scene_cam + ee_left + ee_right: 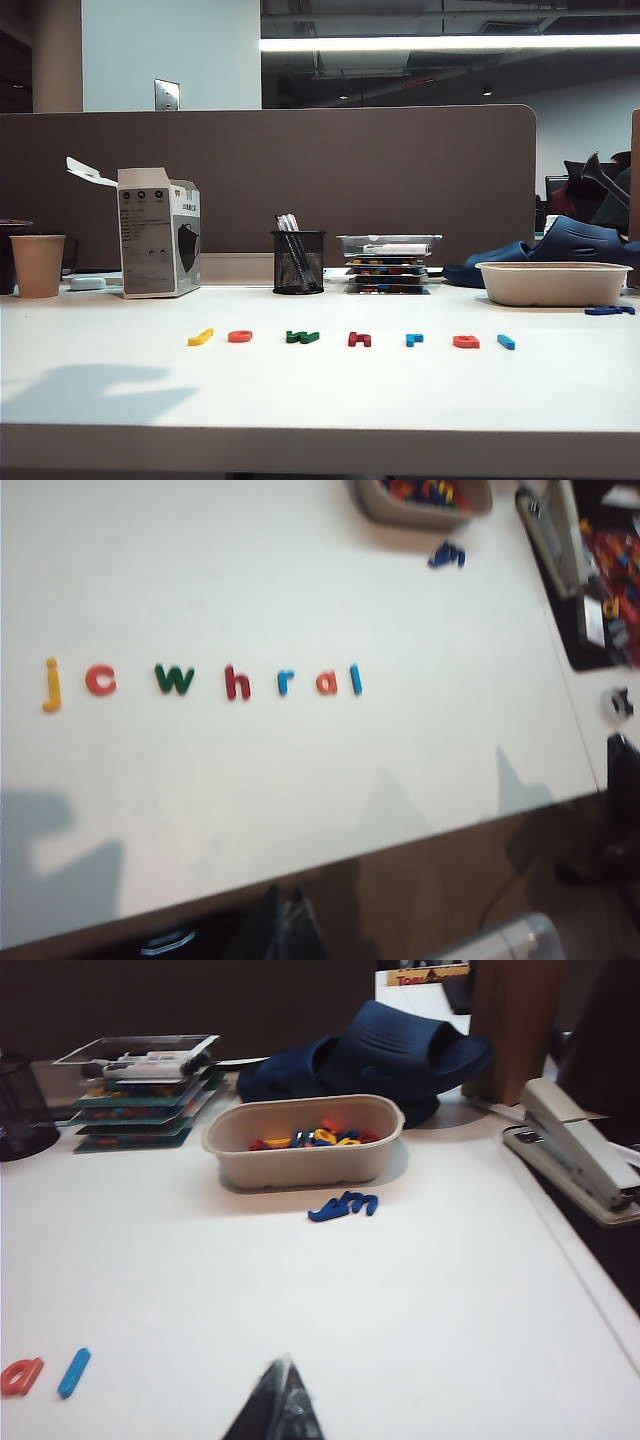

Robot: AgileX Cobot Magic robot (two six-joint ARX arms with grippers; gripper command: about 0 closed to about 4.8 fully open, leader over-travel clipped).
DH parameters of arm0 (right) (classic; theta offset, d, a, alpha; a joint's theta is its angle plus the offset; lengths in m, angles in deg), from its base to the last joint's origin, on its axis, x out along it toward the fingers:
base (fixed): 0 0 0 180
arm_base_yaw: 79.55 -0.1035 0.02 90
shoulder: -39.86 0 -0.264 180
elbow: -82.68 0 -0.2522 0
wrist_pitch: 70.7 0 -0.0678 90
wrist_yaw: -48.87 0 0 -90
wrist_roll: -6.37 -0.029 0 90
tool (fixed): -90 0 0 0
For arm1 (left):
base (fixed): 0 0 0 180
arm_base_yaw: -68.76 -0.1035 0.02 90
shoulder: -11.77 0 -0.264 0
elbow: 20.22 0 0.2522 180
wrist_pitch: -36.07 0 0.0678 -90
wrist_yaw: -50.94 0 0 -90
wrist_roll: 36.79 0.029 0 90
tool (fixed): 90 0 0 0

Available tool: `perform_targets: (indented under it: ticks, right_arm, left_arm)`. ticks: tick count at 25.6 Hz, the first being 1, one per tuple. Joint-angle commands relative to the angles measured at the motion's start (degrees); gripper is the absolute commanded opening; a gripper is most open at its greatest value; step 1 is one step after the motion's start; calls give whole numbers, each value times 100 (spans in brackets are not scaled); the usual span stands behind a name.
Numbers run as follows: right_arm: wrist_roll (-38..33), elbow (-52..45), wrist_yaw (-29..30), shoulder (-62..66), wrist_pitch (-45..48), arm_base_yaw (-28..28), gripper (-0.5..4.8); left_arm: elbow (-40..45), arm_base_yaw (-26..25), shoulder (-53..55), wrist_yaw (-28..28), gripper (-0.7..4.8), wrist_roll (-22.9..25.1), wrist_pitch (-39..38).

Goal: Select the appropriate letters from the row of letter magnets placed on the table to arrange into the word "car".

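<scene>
The row of letter magnets lies on the white table (320,400): yellow j (51,683), orange-red c (240,336) (100,679), green w (174,678), dark red h (237,682), light blue r (414,339) (284,681), orange-red a (466,341) (326,683) (22,1375), blue l (356,679) (74,1372). My left gripper (285,905) hangs beyond the table's front edge, well short of the row, its dark tips together and holding nothing. My right gripper (285,1370) is shut and empty above bare table, to the right of the a and l. Neither gripper shows in the exterior view.
A beige tray (552,283) (300,1155) of loose letters stands at the back right, with dark blue pieces (610,310) (345,1205) in front of it. A stapler (575,1150) lies near the right edge. Pen cup (298,262), stacked cases (388,262), box (158,235) and paper cup (38,265) line the partition.
</scene>
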Motion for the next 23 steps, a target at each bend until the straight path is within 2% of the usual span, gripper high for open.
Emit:
perform_targets:
  ticks: [1,7,11,14,23]
  right_arm:
    - [7,22,-151,-28,118,-9,-6]
    - [-11,22,-186,-28,118,-11,-6]
    - [-11,22,-188,-28,114,-11,-6]
    - [-13,22,-197,-28,111,-11,-6]
    - [-11,22,-197,-28,114,-11,-6]
  left_arm:
    - [-11,577,85,944,-5,-503,181]
    - [-11,1447,302,1703,-5,-1047,146]
    - [-11,1755,516,1941,-5,-1117,83]
    - [-11,1790,667,1937,-5,-1449,-74]
    - [-11,1781,693,2243,-5,-1447,-20]
